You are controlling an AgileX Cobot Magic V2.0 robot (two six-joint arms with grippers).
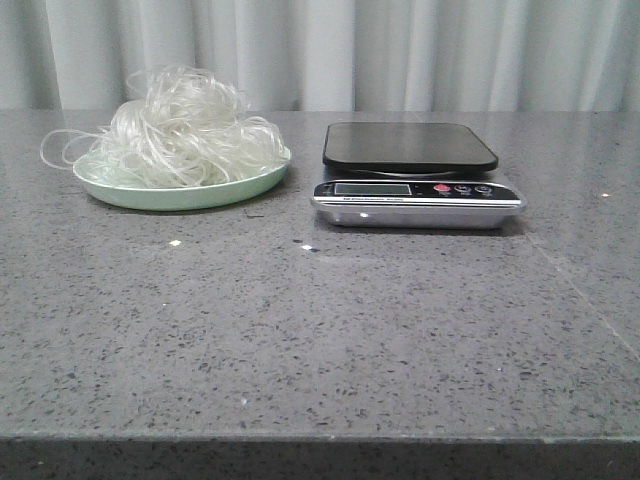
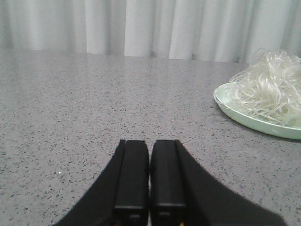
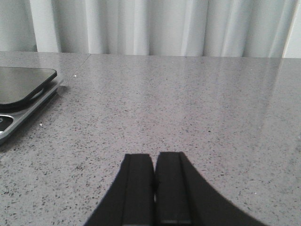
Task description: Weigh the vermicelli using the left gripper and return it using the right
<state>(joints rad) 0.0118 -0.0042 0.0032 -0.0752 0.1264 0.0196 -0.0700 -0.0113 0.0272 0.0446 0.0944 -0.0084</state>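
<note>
The vermicelli [image 1: 185,125], a fluffy tangle of whitish strands, lies heaped on a pale green plate [image 1: 180,193] at the back left of the table. It also shows in the left wrist view [image 2: 270,87], on the plate [image 2: 244,115]. A kitchen scale [image 1: 412,172] with a black platform stands to the right of the plate; its corner shows in the right wrist view [image 3: 21,101]. My left gripper [image 2: 150,143] is shut and empty, low over bare table, away from the plate. My right gripper [image 3: 155,157] is shut and empty, to the right of the scale. Neither gripper shows in the front view.
The grey speckled tabletop [image 1: 320,330] runs to a front edge near the camera. A pale curtain [image 1: 400,50] hangs behind the table. A few stray strand loops [image 1: 60,145] hang past the plate's left rim.
</note>
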